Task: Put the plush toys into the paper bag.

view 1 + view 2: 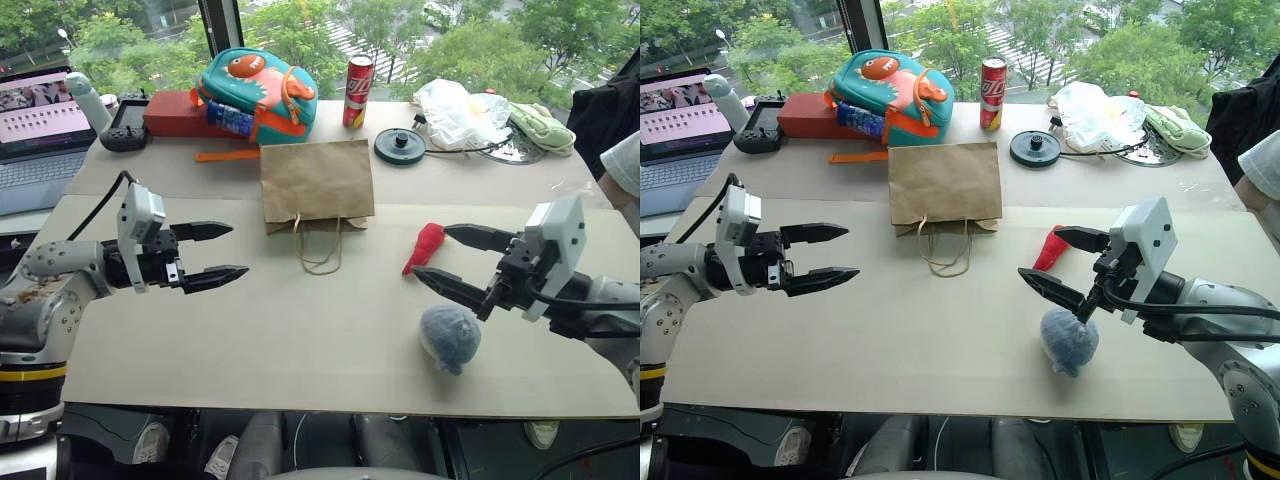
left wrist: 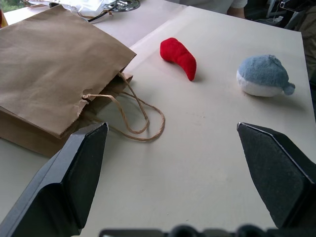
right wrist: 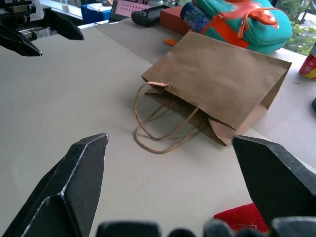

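The brown paper bag (image 1: 317,185) lies flat on the table's middle, its cord handles (image 1: 320,250) trailing toward me. The red chili plush toy (image 1: 424,247) rests to its right. Nearer the front edge sits the grey-blue ball plush toy (image 1: 450,337). My right gripper (image 1: 431,251) hangs open over the table beside the chili and above the ball, holding nothing. At the left, my left gripper (image 1: 240,249) is open and empty, pointing toward the bag. The left wrist view shows the bag (image 2: 54,64), chili (image 2: 178,57) and ball (image 2: 264,75).
Along the back edge stand a teal and orange backpack (image 1: 258,92), a red can (image 1: 358,92), a black round lid (image 1: 400,146) and a white plastic bag (image 1: 455,110). A laptop (image 1: 40,120) and controller (image 1: 125,130) sit far left. A person's sleeve (image 1: 625,165) shows at right.
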